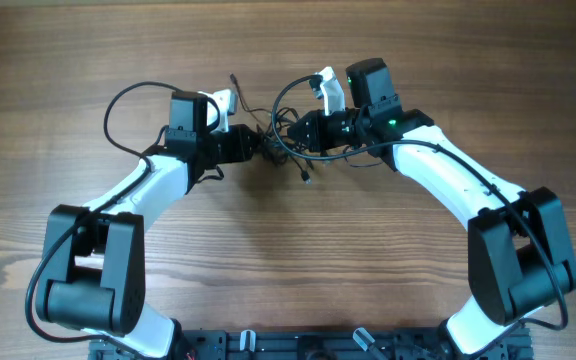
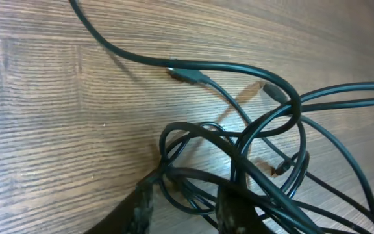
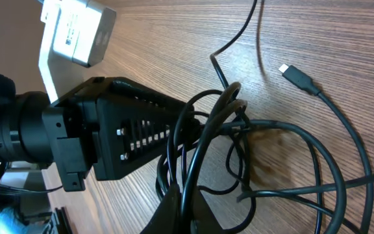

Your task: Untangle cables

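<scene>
The cables [image 1: 280,140] are a knot of thin black wires lying on the wooden table between my two grippers. In the left wrist view the cables [image 2: 265,149] form overlapping loops, and one plug [image 2: 187,73] lies flat on the wood. My left gripper [image 2: 190,208] is open, its fingers standing apart around several loops with table showing between them. My right gripper [image 3: 197,208] is shut on a strand of the cables [image 3: 271,149] that runs up between its fingers. A silvery plug tip [image 3: 295,75] lies free farther out. The left gripper [image 3: 184,127] faces mine at the knot.
Loose cable ends trail away from the knot toward the far side [image 1: 235,80] and the near side [image 1: 308,178]. A thicker arm cable [image 1: 118,110] loops out behind the left arm. Both arm bases [image 1: 98,290] stand at the table's near edge.
</scene>
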